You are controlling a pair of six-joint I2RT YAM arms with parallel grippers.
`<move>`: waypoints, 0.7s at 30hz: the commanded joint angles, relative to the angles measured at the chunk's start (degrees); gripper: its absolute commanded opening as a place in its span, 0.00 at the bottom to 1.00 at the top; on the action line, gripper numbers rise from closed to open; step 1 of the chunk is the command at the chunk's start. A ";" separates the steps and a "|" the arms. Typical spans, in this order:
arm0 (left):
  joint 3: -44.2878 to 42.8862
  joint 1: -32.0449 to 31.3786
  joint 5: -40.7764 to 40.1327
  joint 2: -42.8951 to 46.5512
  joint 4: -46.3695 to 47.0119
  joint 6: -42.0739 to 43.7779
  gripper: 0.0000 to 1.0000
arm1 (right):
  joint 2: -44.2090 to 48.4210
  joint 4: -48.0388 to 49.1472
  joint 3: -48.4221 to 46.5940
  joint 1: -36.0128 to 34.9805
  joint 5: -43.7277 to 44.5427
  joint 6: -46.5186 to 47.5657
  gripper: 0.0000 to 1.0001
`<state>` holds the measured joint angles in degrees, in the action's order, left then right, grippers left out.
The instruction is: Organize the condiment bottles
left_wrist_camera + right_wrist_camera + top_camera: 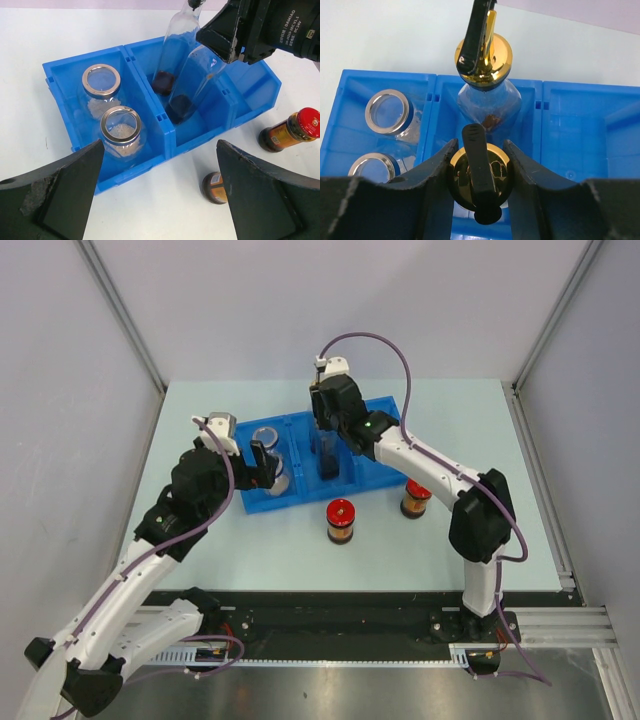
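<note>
The right pincer [480, 152] is gripping one tall bottle [492, 172] by its gold spout, in the middle compartment of the blue tray [580, 125], beside the other tall bottle [485, 55]. The left pincer [157, 150] is hanging wide open at the tray's left end. Two red-lidded jars [341, 520] are standing on the desk [200, 420], below the tray at centre frame.

A pale blue-green table [250, 560] sits boxed in by plain grey-white walls [350, 300] at the back and both sides — slim aluminium posts [120, 310] run up the corners. Along the near edge lies a metal rail [560, 622]; the light is even, shadows soft
</note>
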<state>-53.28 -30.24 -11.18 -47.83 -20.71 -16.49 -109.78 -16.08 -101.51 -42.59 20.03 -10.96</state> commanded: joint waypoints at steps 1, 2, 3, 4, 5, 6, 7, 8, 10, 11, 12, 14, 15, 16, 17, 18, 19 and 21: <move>0.19 -0.17 0.90 0.02 1.46 0.14 1.00 | 0.01 5.09 -5.45 -0.39 0.18 -0.90 0.06; 0.28 -0.08 0.90 0.02 1.37 0.14 1.00 | -0.26 4.92 -5.54 -0.39 0.10 -0.82 0.08; 0.19 -0.08 1.07 -0.07 1.46 0.14 1.00 | -0.44 4.39 -5.97 -0.48 0.01 -0.90 0.11; 0.19 -0.08 1.25 -0.07 1.37 0.23 1.00 | -0.87 4.30 -6.06 -0.48 -0.25 -0.73 0.20; 0.19 -0.08 1.51 -0.15 1.37 0.32 1.00 | -0.96 4.04 -6.06 -0.57 -0.34 -0.73 0.21; 0.19 -0.08 1.77 -0.15 1.20 0.32 1.00 | -0.97 4.03 -6.06 -0.57 -0.43 -0.55 0.22; 0.28 -0.08 2.04 -0.07 1.28 0.41 1.00 | -1.05 4.12 -5.98 -0.65 -0.52 -0.38 0.27; 0.28 -0.08 2.30 0.02 1.37 0.58 1.00 | -1.05 4.12 -5.89 -0.57 -0.43 -0.29 0.30; 0.28 -0.08 2.83 -0.07 1.46 0.58 1.00 | -1.14 3.86 -5.98 -0.74 -0.69 -0.20 0.41; 0.28 -0.08 2.92 -0.07 1.46 0.67 1.00 | -1.14 3.86 -5.98 -0.83 -0.61 -0.03 0.43; 0.19 -0.08 3.01 -0.24 1.37 0.67 1.00 | -1.14 3.60 -5.98 -0.83 -0.52 -0.03 0.46; 0.19 -0.08 3.18 -0.33 1.46 0.58 1.00 | -1.32 3.16 -5.98 -0.92 -0.52 0.15 0.50; 0.19 -0.08 3.18 -0.42 1.37 0.58 1.00 | -1.32 2.98 -5.98 -0.92 -0.52 0.24 0.52; 0.19 -0.08 3.36 -0.42 1.46 0.58 1.00 | -1.40 2.81 -5.98 -0.92 -0.43 0.24 0.55; 0.19 -0.08 3.53 -0.59 1.46 0.50 1.00 | -1.41 2.46 -6.06 -0.92 -0.52 0.33 0.57; 0.19 -0.08 3.45 -0.59 1.46 0.49 1.00 | -1.58 2.28 -6.06 -0.92 -0.52 0.24 0.60; 0.10 -0.08 3.62 -0.59 1.29 0.49 1.00 | -1.58 2.02 -6.06 -0.92 -0.52 0.24 0.69; 0.02 -0.08 4.15 -0.86 1.29 0.41 1.00 | -1.58 1.31 -6.33 -0.92 -0.26 0.24 0.78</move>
<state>-53.19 -30.24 -8.56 -48.47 -20.71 -16.47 -111.74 -15.53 -104.84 -43.18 19.40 -10.92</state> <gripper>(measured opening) 0.996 0.712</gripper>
